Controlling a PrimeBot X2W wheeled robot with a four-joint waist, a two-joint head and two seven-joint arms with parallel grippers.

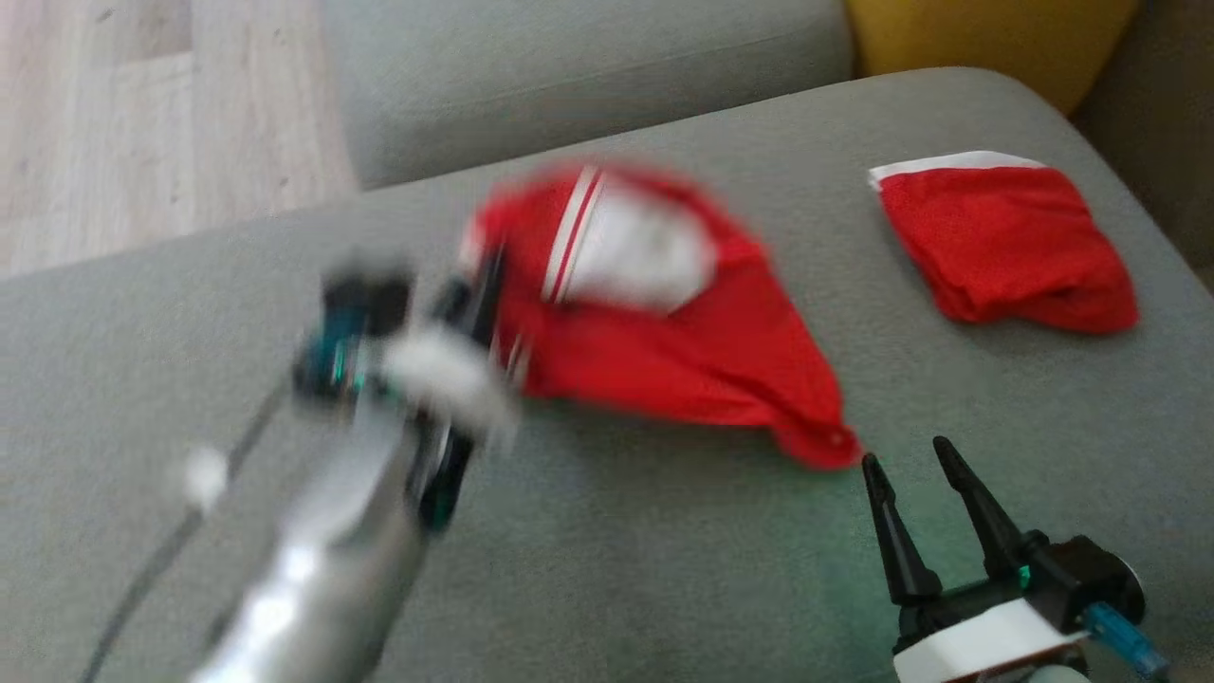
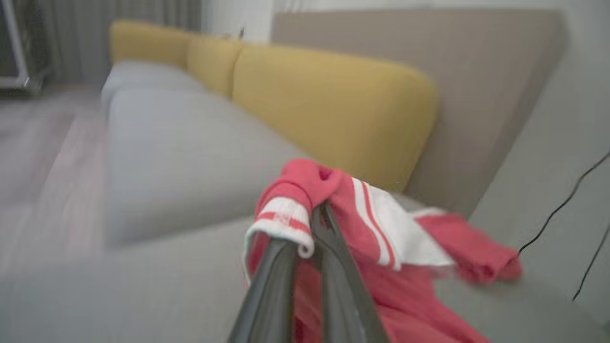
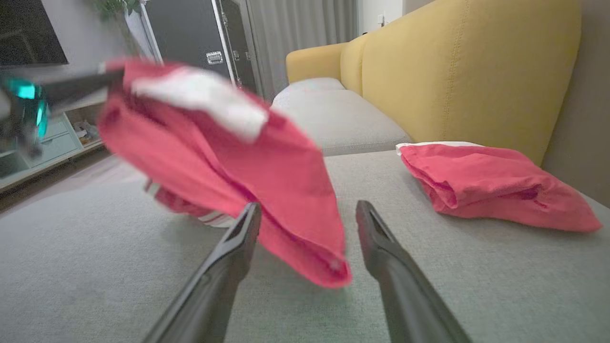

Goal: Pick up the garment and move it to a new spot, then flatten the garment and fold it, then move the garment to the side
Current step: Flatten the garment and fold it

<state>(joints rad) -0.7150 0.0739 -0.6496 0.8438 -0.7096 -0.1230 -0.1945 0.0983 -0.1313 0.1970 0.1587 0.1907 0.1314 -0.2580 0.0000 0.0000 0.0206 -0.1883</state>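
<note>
Nearest, at five o'clock in the head view, the right gripper (image 1: 904, 452) is seen with its two dark fingers spread apart and nothing between them, raised just over the grey seat cushion (image 1: 616, 569). From about eight o'clock the pale left forearm is stretched toward the middle, where the left gripper (image 1: 486, 285), much blurred, is found at nine o'clock of centre; in the left wrist view its fingers (image 2: 333, 267) are pressed together on a red and white striped cuff of the garment (image 2: 343, 190). The red garment (image 1: 683, 351) is held up by that edge and is draped toward four o'clock, its lowest corner hanging just beside the right fingertips; whether that corner touches the cushion cannot be told. Farther off, at two o'clock, a second red garment (image 1: 1005, 242) is laid folded on the cushion, well apart. Behind it, at one o'clock, a yellow back cushion (image 1: 986, 38) is seen, and pale wooden floor (image 1: 142, 114) at ten o'clock.
</note>
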